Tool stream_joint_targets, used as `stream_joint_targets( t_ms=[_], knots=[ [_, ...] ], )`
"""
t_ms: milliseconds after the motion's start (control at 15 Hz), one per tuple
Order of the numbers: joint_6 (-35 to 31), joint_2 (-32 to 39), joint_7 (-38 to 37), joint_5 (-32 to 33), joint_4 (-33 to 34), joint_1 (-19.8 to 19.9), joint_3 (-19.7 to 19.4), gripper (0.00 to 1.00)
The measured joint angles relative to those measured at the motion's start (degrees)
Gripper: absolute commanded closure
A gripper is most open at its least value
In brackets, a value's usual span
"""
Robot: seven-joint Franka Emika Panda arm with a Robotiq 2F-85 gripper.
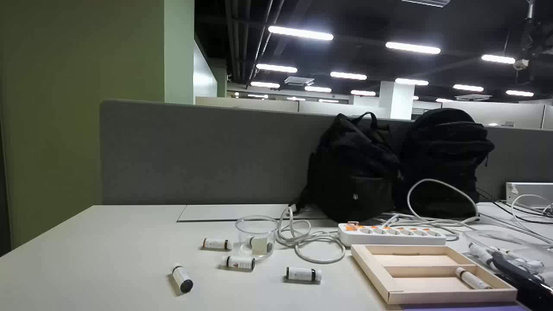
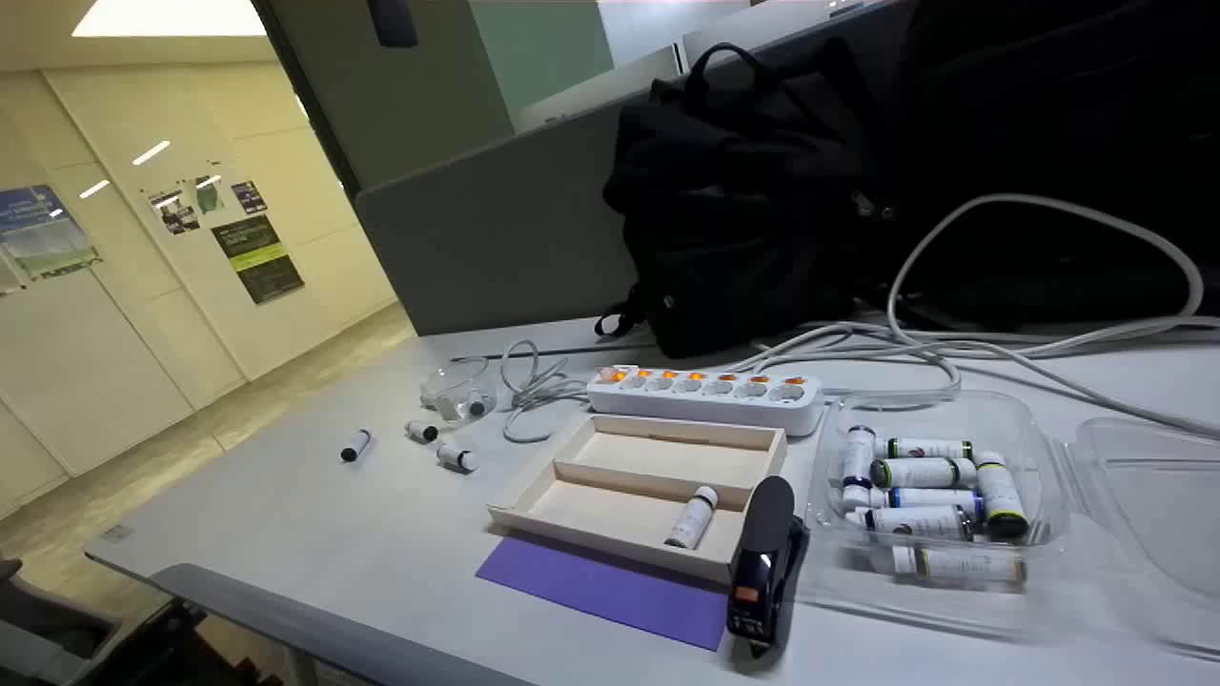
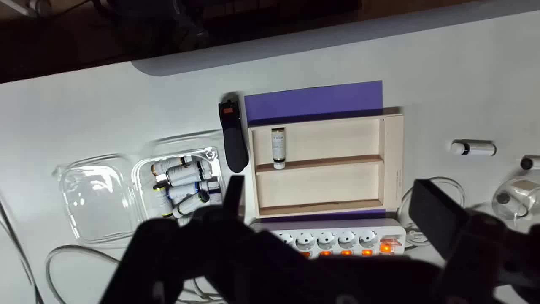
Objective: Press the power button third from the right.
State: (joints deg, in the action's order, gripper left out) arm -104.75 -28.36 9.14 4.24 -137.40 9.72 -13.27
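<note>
Just beyond the pale two-compartment tray (image 2: 610,505), the white power strip (image 2: 705,412) bears the power button (image 2: 726,378), third from right; looping cables (image 2: 1015,198) and a soft black backpack (image 2: 743,219) crowd its far side. The gripper (image 3: 331,194) is spread wide, holding nothing.

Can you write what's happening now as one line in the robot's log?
gripper: open, not touching power strip | third switch from right in an exterior view: orange, not being pressed | box: one bottle inside
</note>
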Motion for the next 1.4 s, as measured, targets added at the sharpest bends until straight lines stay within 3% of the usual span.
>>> stream_joint_targets(
  t_ms=[800,1133,1400],
  knots=[
    [-0.8,0.2,0.3,-0.1,0.0,0.0,0.0,0.00],
    [-15.6,6.7,3.8,-1.7,0.4,-2.6,0.6,0.00],
    [-26.3,18.4,5.7,-5.6,5.3,-5.6,1.7,0.00]
  ],
)
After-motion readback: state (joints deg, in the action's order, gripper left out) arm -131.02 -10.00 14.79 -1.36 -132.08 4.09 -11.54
